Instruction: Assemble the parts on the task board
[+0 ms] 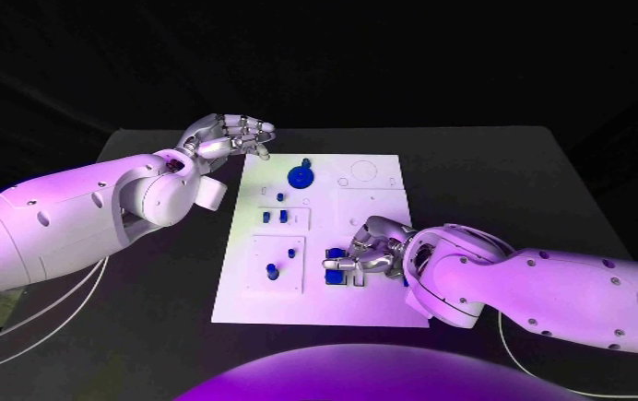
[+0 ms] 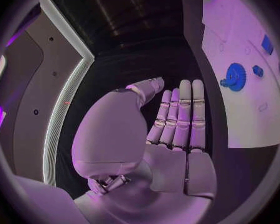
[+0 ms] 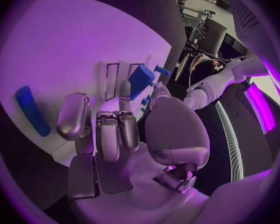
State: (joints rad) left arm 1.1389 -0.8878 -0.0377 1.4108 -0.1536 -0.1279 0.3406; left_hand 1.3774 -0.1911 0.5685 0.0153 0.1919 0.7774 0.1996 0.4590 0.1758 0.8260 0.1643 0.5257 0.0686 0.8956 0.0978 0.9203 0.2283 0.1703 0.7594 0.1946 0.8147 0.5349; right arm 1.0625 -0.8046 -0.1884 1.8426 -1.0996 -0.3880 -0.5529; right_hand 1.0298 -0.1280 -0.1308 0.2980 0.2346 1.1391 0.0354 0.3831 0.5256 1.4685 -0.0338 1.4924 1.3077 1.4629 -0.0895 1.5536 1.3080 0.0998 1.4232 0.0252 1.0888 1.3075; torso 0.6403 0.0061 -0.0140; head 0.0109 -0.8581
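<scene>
The left hand (image 1: 229,135) hovers at the upper left, off the task board (image 1: 359,295), fingers straight and together, holding nothing. On the board's upper part lies a blue gear (image 1: 301,177). At centre right, the right hand (image 1: 373,252) hovers above a blue block (image 1: 336,259).

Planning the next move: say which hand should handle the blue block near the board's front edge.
Right. The right hand is over the board with its fingers above the blue block; the left hand hangs off the board's far corner, holding nothing.
</scene>
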